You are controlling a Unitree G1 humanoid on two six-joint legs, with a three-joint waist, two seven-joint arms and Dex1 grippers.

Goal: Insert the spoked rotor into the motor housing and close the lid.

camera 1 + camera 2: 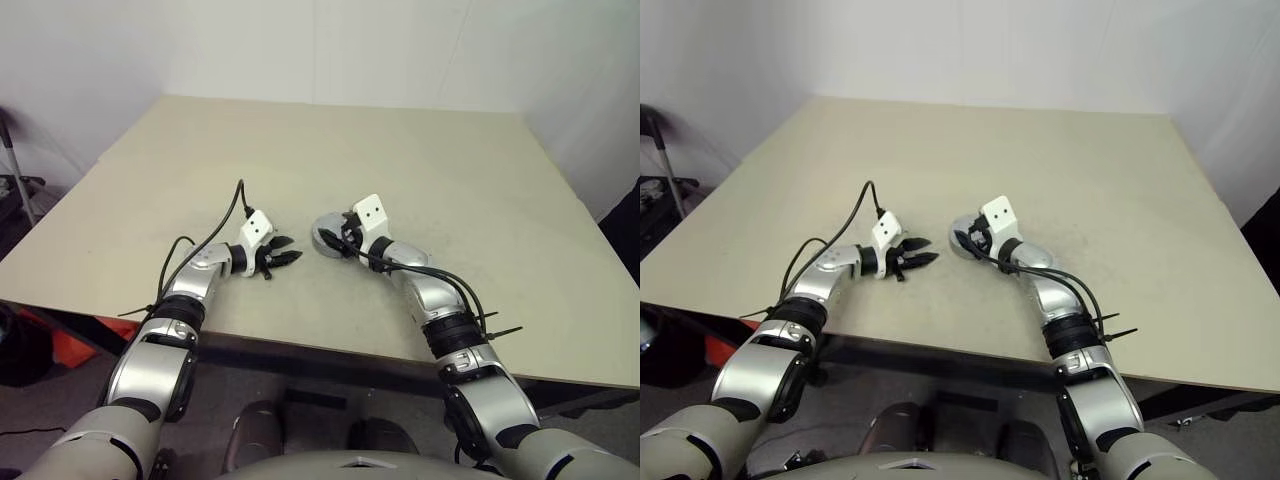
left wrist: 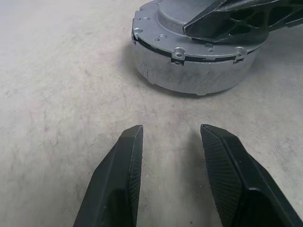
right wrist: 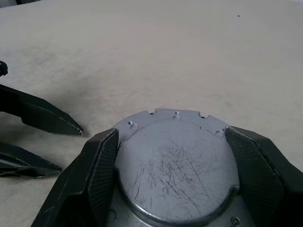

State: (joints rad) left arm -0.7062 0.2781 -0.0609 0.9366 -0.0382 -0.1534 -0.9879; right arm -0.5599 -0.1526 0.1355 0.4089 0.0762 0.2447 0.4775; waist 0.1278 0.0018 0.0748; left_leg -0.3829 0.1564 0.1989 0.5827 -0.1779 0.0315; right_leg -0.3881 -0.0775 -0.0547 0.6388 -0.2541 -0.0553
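Note:
The motor housing (image 2: pixel 194 75) is a short silver cup standing on the table near the front middle, also seen at the housing (image 1: pixel 322 240). The lid (image 3: pixel 177 165), a dull grey disc with a notched rim, lies flat on top of it. My right gripper (image 3: pixel 171 131) reaches over it from the right, its black fingers (image 3: pixel 102 161) pressed to both sides of the lid's raised centre. My left gripper (image 2: pixel 170 130) rests just left of the housing, open, with bare table between its fingers. The spoked rotor is hidden.
The beige table (image 1: pixel 400 150) stretches wide behind and to both sides of the housing. Its front edge (image 1: pixel 330 345) runs just under my forearms. Black cables (image 1: pixel 215 235) loop off both wrists. Dark and red things (image 1: pixel 60 340) lie on the floor at the left.

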